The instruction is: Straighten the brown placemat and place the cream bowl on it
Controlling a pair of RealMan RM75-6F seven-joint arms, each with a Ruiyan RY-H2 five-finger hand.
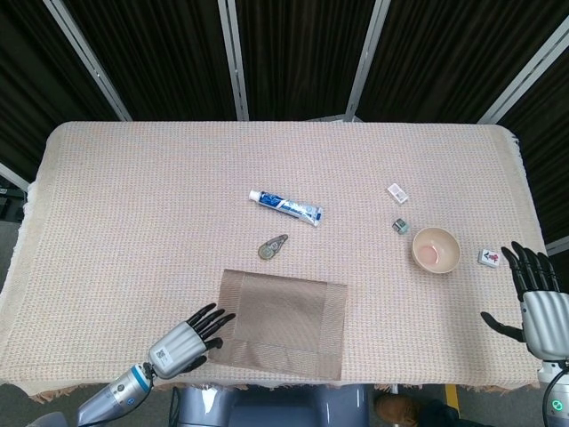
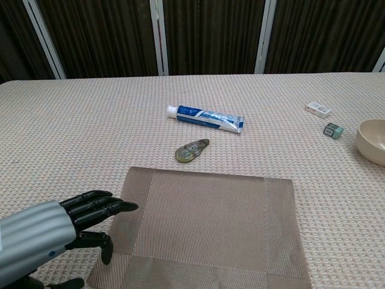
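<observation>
Head cam is looking steeply down from high up, taking in the whole tabletop (image 1: 133,196). Chest cam is sitting low & close, facing fwd. Both are sharing placemat (image 1: 280,322) (image 2: 204,226), toothpaste tube (image 1: 286,206) (image 2: 206,118).

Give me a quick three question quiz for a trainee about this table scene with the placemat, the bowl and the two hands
1. True or false: the cream bowl sits on the brown placemat.
2. Which robot hand is at the placemat's edge? A) left robot hand B) right robot hand C) neither
3. Fill in: the long item lying beyond the placemat is a ___.

Key
1. False: the bowl stands on the tablecloth, well to the right of the placemat.
2. A: its fingertips reach the placemat's left border; the right robot hand is open near the table's right edge.
3. Toothpaste tube.
</observation>
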